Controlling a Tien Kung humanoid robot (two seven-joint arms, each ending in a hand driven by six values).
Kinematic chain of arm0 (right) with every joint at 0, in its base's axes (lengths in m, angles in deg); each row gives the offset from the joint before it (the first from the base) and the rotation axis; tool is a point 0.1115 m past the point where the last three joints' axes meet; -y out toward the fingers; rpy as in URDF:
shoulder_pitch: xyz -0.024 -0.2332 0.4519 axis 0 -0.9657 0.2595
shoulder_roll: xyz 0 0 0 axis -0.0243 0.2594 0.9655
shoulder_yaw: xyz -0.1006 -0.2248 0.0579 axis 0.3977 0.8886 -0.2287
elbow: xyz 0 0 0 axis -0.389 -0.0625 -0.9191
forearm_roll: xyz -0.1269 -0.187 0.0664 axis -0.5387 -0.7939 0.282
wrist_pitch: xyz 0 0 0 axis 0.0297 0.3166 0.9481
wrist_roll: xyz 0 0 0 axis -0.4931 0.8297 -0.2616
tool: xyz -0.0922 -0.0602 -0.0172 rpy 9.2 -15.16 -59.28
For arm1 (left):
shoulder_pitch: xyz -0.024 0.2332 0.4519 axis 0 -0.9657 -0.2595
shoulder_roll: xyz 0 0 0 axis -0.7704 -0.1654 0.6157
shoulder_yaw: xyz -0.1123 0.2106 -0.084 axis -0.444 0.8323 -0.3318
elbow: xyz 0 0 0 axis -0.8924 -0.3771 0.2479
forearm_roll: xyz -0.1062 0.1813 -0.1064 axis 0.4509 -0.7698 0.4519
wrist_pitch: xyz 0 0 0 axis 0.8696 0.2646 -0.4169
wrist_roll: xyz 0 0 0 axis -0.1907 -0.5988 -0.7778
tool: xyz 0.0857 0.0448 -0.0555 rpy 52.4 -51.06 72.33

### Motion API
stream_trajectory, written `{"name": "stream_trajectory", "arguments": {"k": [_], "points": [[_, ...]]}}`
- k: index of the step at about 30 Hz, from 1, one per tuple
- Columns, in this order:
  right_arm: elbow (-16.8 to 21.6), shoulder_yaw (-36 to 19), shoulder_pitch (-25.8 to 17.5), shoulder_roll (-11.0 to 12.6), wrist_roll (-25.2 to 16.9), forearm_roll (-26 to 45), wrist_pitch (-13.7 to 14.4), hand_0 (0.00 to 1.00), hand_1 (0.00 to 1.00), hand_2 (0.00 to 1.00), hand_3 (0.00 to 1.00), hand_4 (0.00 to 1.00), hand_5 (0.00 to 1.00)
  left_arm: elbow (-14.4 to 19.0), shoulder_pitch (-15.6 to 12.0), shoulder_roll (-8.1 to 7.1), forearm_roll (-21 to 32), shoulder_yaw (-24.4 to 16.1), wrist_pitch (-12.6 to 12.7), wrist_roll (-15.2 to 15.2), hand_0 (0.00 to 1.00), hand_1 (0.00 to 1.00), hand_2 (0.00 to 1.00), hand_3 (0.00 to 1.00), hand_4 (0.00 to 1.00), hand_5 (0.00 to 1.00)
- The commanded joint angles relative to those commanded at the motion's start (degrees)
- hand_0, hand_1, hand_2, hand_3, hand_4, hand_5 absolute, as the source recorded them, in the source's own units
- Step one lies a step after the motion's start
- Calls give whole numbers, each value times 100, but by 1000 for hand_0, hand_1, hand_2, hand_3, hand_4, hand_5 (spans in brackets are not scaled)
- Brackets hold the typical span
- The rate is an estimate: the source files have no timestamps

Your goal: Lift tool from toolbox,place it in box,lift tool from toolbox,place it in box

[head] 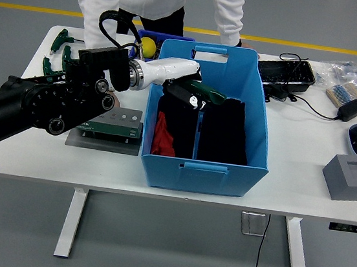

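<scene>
Above blue box (239, 173): tool (202, 113) in fingers (184, 96).

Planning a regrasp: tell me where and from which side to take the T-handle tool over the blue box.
Grip the green T-handle, coming from above. The left hand is closed on it now; the thin shaft hangs straight down into the blue box, too slim to hold well, and the walls block a sideways approach.

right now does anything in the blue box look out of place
Not really. The left robot hand holds a green-handled tool shaft-down inside the blue box, over black cloth. A red item shows beside the cloth.
</scene>
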Motion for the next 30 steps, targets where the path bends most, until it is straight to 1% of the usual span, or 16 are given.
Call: {"name": "stream_trajectory", "arguments": {"k": [2, 3, 6, 8, 9, 14, 15, 20, 21, 23, 26, 30], "points": [[1, -23, 12, 6, 11, -44, 2, 735, 738, 792, 645, 902, 750, -101, 18, 74, 26, 89, 9, 12, 231, 151, 204, 313, 743, 651], [2, -43, 22, 10, 19, -77, 4, 734, 738, 792, 642, 902, 751, -143, 26, 112, 18, 124, 26, 37, 376, 380, 499, 593, 832, 713], [4, -82, 42, 20, 34, -147, 10, 734, 738, 792, 642, 902, 751, -216, 34, 204, -59, 119, 89, 113, 376, 380, 499, 593, 832, 713], [16, -132, 58, 33, 51, -230, 21, 734, 738, 792, 642, 902, 751, -264, 47, 262, -116, 17, 206, 216, 376, 380, 499, 593, 832, 713], [23, -159, 66, 41, 61, -275, 25, 734, 732, 792, 641, 902, 751, -291, 62, 282, -130, -25, 246, 253, 558, 611, 703, 696, 893, 703], [50, -309, 121, 85, 122, -525, 47, 734, 732, 792, 641, 902, 751, -423, 180, 335, -269, -163, 392, 398, 558, 611, 703, 696, 893, 703], [53, -331, 132, 91, 131, -562, 52, 732, 734, 792, 639, 898, 738, -448, 200, 341, -275, -176, 438, 442, 608, 655, 756, 732, 915, 700], [74, -451, 209, 130, 191, -804, 73, 732, 734, 792, 639, 898, 738, -617, 328, 388, -226, -214, 669, 661, 608, 655, 756, 732, 915, 700], [76, -458, 216, 134, 194, -821, 74, 732, 733, 792, 638, 898, 737, -634, 342, 393, -223, -223, 687, 679, 647, 680, 781, 741, 923, 687], [86, -467, 247, 154, 198, -874, 75, 732, 733, 792, 638, 898, 737, -667, 417, 404, -206, -299, 769, 770, 647, 680, 781, 741, 923, 687], [93, -455, 250, 162, 191, -875, 78, 732, 733, 792, 638, 898, 737, -559, 460, 378, -304, -402, 826, 813, 647, 680, 781, 741, 923, 687], [96, -382, 234, 162, 148, -754, 76, 730, 732, 792, 636, 897, 736, -233, 403, 294, -610, -701, 865, 802, 648, 680, 782, 745, 924, 683]]}}
